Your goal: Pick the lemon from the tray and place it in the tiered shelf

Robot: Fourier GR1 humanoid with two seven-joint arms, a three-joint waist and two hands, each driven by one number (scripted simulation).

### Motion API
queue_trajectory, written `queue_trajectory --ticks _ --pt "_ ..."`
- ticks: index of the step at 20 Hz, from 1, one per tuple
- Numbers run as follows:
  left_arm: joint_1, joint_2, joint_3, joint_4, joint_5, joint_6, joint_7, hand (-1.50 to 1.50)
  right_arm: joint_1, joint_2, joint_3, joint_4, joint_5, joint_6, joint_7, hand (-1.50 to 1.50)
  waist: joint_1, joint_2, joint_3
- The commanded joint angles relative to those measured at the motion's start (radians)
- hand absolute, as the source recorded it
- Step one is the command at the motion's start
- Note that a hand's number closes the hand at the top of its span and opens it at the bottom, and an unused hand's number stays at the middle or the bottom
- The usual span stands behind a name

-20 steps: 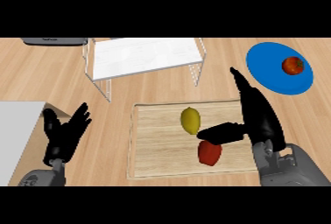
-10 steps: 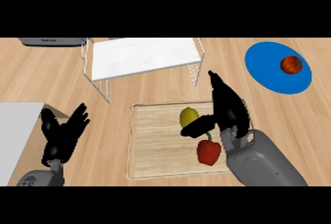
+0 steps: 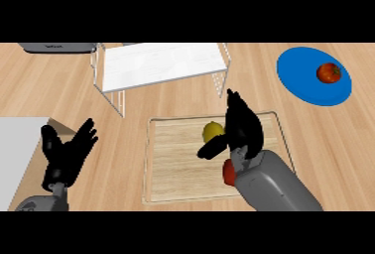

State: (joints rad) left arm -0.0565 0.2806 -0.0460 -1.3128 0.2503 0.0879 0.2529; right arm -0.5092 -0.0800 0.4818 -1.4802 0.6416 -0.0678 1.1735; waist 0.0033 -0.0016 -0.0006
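Right hand (image 3: 242, 128) over the wooden tray (image 3: 172, 168), fingers straight and pointing up the view, thumb stuck out to the lower left; released, grasping nothing. Just beside the lemon (image 3: 212, 130), which lies on the tray's upper middle, its right edge hidden behind the hand; touching or not, cannot tell. Grey right forearm (image 3: 275, 182) coming up from the lower edge, covering much of the tray's right side. A red fruit (image 3: 228, 173) peeking out at the forearm's left edge, lower on the tray, below the lemon.

Left hand (image 3: 67, 154) at the lower left, fingers up and spread, open, resting beside a grey surface (image 3: 18, 149) at the left edge and well apart from the tray.

Tiered shelf (image 3: 161, 64) above the tray, near the top of the view: white top panel on thin wire legs, standing on the wooden counter (image 3: 322, 134). Blue plate (image 3: 304, 79) at the upper right, with a tomato (image 3: 329, 73) lying on it. A grey appliance (image 3: 57, 47) at the top left corner, cut off by the view's edge.
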Motion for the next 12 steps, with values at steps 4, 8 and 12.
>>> queue_trajectory --ticks 4,8,12 --pt "0.015 -0.006 0.014 -0.020 -0.002 -0.016 0.004 0.00 -0.005 0.077 -0.021 0.073 0.079 0.011 0.129 -1.50 0.001 0.001 0.000" --pt "0.005 -0.001 0.041 0.021 0.004 -0.038 -0.024 0.00 -0.012 0.079 -0.024 0.103 0.089 -0.006 0.131 -1.50 0.000 0.003 0.000" --pt "0.021 0.016 0.044 -0.035 0.019 -0.057 0.035 0.00 0.033 0.079 0.014 0.135 0.139 -0.033 0.129 -1.50 0.001 0.001 0.000"
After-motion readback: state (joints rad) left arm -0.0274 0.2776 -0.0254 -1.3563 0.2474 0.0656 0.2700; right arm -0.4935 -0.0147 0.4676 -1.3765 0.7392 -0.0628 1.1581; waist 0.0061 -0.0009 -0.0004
